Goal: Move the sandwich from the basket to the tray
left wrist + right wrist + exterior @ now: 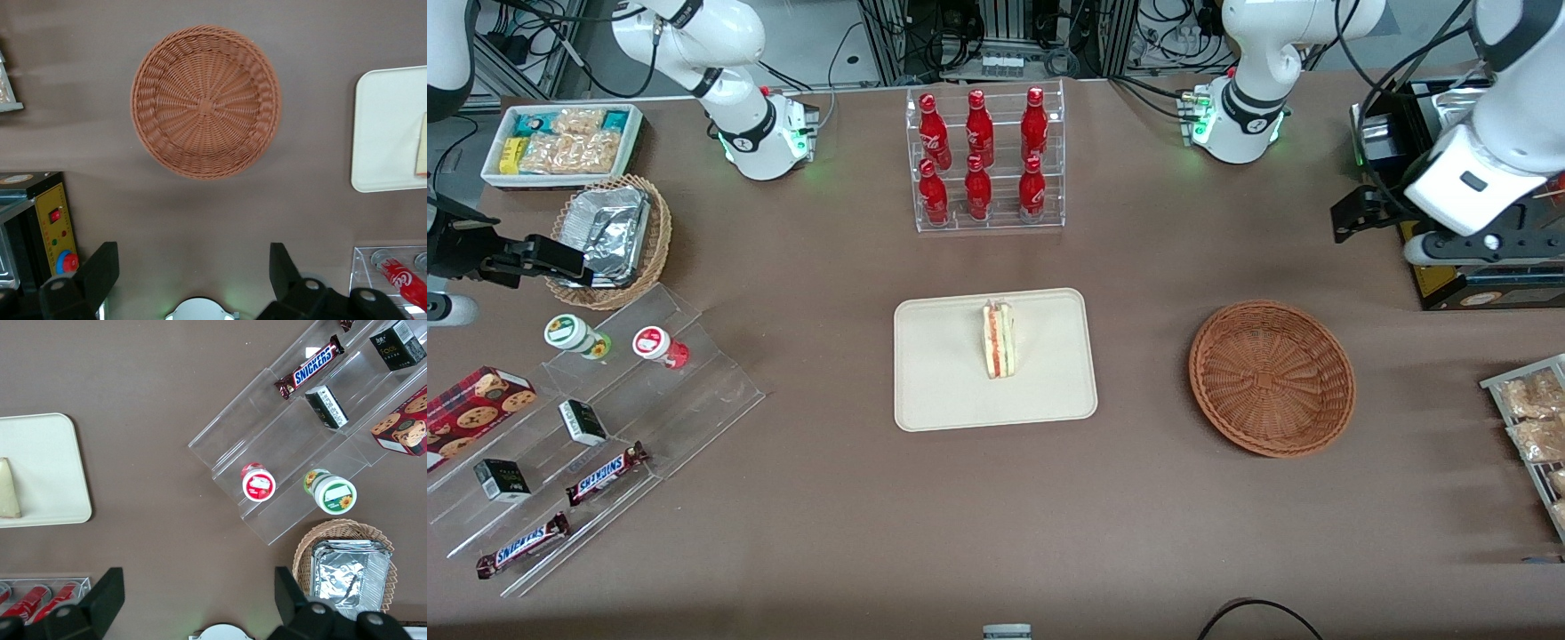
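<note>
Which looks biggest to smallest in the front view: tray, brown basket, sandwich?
1. tray
2. basket, empty
3. sandwich, on the tray

The open pincer hangs high above the table near the basket.

You get even, bright overhead light on the brown desk (800, 498), with soft shadows beside the basket (1272, 378), glare on the foil-lined basket (609, 240), and the gripper (193, 277) dark, slightly soft-edged, jaws spread.
</note>
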You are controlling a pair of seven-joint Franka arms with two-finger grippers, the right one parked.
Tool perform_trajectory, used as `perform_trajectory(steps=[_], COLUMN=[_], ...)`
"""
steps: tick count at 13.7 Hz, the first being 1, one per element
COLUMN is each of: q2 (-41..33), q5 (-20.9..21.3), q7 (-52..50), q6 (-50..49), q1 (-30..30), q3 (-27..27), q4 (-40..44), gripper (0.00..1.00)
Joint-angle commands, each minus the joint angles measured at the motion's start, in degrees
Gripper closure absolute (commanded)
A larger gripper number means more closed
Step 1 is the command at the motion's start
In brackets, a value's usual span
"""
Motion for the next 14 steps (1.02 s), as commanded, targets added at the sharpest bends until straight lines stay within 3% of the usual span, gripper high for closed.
perform_trajectory(steps=[1,4,5,14], q2=[-2.08,0.73,0.74,0.82], q5=[-0.14,-1.02,-2.59,-2.34], q7=[0.46,0.54,0.11,0.81], q6=[0.22,-1.97,-2.5,-1.8], q1=[0.85,0.95,0.95,1.3], q3=[-0.38,-0.56,-0.47,-0.73], q4=[-1.45,4.43,4.71,5.32], gripper=[0.01,0.01,0.01,0.01])
